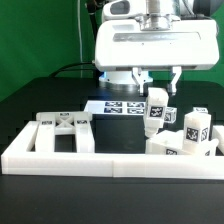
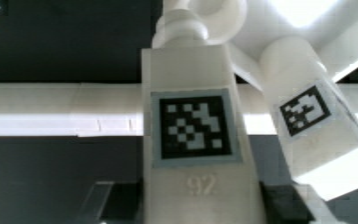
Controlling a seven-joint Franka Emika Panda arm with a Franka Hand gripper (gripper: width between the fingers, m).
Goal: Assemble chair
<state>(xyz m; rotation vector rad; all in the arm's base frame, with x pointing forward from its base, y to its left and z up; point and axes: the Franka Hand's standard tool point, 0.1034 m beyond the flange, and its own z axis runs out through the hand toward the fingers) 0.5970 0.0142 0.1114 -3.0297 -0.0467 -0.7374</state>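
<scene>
Gripping chair leg (image 1: 155, 110), seat with one leg joined close beside

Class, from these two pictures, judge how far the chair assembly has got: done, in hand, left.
Done: one leg stands upright, joined to the seat. In hand: the gripper grips one tagged leg. Left: the ladder-like frame lies flat, unattached, apart from the seat.

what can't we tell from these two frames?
- Wrist view: gripper fingers mostly cut off by the frame edge; contact on the leg unclear.
- Exterior view: parts cluster overlaps, border rail hides the bases; count unclear.
- Exterior view: marker board tags too small to read.
</scene>
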